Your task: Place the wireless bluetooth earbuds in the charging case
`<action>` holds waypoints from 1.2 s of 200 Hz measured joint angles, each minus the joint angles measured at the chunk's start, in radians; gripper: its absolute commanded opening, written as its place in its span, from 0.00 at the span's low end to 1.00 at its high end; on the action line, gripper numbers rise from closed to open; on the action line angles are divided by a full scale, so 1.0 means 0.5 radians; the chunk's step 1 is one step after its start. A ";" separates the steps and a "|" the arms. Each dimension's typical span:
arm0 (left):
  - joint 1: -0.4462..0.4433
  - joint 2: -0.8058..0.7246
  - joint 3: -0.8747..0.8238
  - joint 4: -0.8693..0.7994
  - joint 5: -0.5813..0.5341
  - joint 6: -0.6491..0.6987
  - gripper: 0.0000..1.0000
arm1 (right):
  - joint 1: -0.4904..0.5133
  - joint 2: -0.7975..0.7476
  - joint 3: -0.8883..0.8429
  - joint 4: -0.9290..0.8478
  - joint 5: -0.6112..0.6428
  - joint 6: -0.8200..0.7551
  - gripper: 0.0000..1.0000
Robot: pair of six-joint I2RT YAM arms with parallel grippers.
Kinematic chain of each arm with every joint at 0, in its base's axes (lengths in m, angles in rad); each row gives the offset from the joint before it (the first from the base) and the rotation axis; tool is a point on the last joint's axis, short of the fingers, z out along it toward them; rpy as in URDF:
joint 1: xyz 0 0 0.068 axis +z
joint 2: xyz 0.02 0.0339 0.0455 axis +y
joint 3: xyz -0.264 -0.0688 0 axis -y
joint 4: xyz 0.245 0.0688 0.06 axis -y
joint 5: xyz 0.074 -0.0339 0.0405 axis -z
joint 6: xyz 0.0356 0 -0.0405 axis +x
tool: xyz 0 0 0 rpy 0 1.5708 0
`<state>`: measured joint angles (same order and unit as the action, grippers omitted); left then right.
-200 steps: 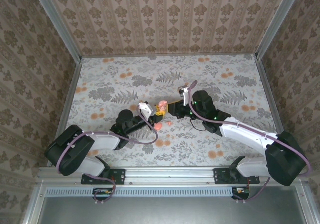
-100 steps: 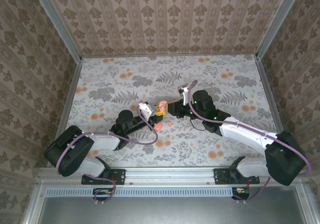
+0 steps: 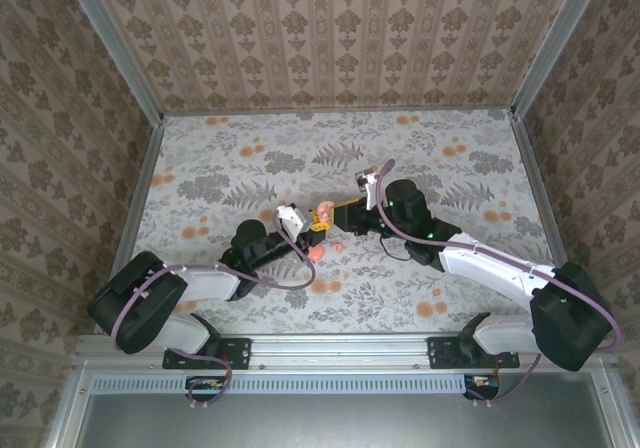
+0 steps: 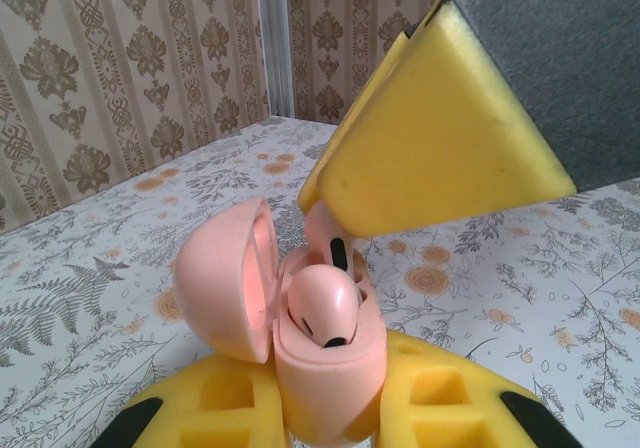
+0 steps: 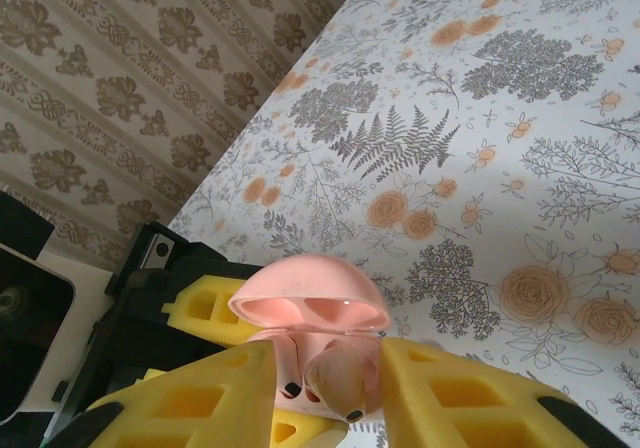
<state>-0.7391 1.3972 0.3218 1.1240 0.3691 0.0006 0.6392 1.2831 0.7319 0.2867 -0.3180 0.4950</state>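
The charging case [image 4: 320,388] is a glossy pink box, upright in my left gripper [image 4: 325,413], which is shut on its body. Its lid [image 4: 225,278] stands open to the left. One earbud [image 4: 320,303] sits in the near socket with its rounded head sticking up. A second earbud [image 4: 335,248] stands in the far socket, under a yellow finger [image 4: 440,138] of my right gripper. In the right wrist view that gripper [image 5: 328,360] straddles the case [image 5: 300,353], jaws apart, with an earbud [image 5: 350,383] between them and a gap on its left side. In the top view both grippers meet at the case [image 3: 325,211].
Flowered cloth [image 3: 450,168] covers the table, walled by patterned panels on three sides. A small coral-pink patch [image 3: 316,252] shows on the cloth just in front of the grippers; I cannot tell object from print. Bare cloth spreads to the far left and right.
The right gripper's jaws have parted slightly around the earbud. Both arms and the case stay almost where they were.
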 measured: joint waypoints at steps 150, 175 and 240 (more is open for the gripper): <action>0.000 -0.041 -0.037 0.004 0.041 0.008 0.05 | -0.042 -0.449 0.057 -0.368 0.018 -0.229 0.42; 0.000 -0.065 -0.040 0.005 0.053 0.008 0.05 | -0.083 -0.474 0.057 -0.402 -0.018 -0.261 0.44; 0.000 -0.183 -0.041 -0.005 0.072 0.023 0.05 | -0.211 -0.344 0.137 -0.448 -0.251 -0.114 0.36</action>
<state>-0.7391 1.3056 0.3012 1.1213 0.4049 0.0120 0.5339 1.1110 0.8005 0.0628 -0.4435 0.4377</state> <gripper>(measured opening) 0.181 0.375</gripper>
